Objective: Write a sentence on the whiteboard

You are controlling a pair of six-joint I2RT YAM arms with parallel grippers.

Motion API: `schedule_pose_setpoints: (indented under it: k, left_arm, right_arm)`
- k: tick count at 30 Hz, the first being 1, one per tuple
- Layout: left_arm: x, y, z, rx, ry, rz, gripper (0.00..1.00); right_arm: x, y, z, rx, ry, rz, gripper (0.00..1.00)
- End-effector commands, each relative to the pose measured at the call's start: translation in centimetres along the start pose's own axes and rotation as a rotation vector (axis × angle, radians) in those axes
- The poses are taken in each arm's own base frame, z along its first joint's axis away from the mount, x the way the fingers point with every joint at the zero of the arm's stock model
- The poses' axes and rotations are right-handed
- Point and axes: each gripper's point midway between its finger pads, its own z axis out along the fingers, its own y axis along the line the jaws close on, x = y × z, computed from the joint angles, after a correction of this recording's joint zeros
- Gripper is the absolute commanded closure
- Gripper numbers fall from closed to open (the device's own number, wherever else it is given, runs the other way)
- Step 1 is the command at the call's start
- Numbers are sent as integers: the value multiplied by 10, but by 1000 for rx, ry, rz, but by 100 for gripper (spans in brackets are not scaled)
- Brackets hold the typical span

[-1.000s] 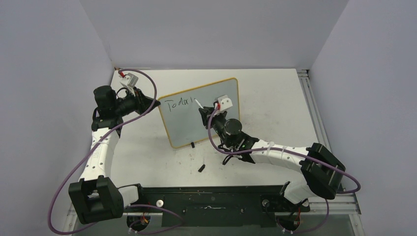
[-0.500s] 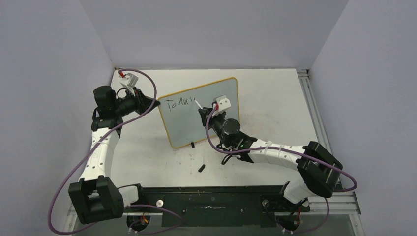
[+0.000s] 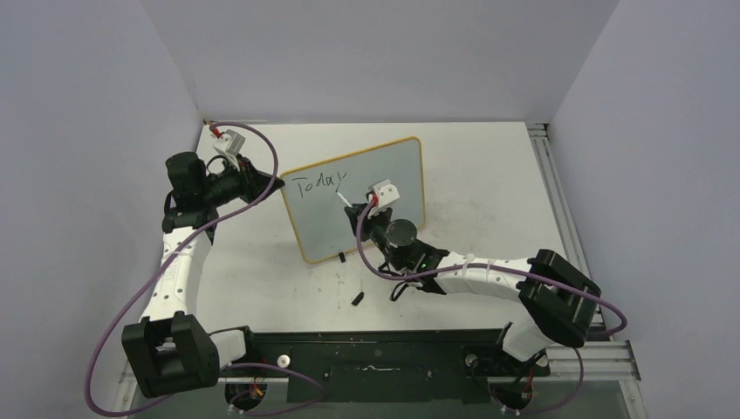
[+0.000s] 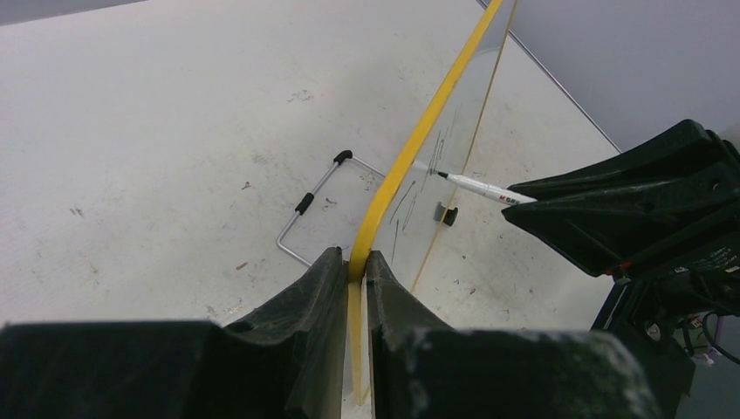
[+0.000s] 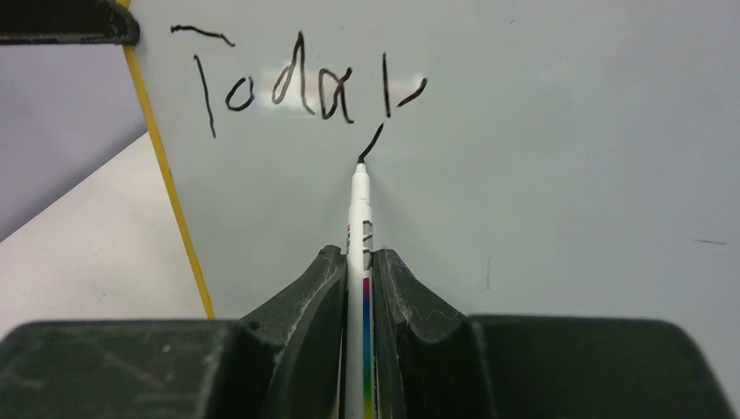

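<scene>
The whiteboard [image 3: 384, 183] stands tilted on the table, yellow frame, black feet. My left gripper [image 3: 277, 184] is shut on its left frame edge [image 4: 384, 201]. My right gripper [image 3: 362, 209] is shut on a white marker pen [image 5: 359, 227], its black tip touching the board face [image 5: 567, 131]. The sentence [image 5: 297, 87] reads "Today" in black, the tail of the "y" ending at the pen tip. It also shows in the top view [image 3: 314, 183]. In the left wrist view the pen [image 4: 476, 185] meets the board from the right.
A small black pen cap [image 3: 358, 298] lies on the white table in front of the board. The board's wire stand [image 4: 305, 209] rests on the table behind it. Grey walls close in on three sides; a metal rail [image 3: 558, 201] runs along the right edge.
My right gripper moved down and left along the board, drawing the tail of the "y". The left arm and the board stayed still.
</scene>
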Motion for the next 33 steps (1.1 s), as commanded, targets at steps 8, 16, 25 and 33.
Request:
schedule_pose_setpoints:
  k: [8,16,25,33]
  left_arm:
    - [-10,-4,-3,13,-28,31,100]
    - [-9,-4,-3,12,-27,29,100]
    - [-8,-3,-3,6,-25,29,100]
    - [-7,-2,-4,0,-21,30,100]
  right_arm:
    - [19,23,0,-59,34,23,95]
    - [9,24,-2,-64,15,24,95]
    - [-29,26,-16,-91,-38,22,95]
    - [-53,8,-23,-70,-59,-5,95]
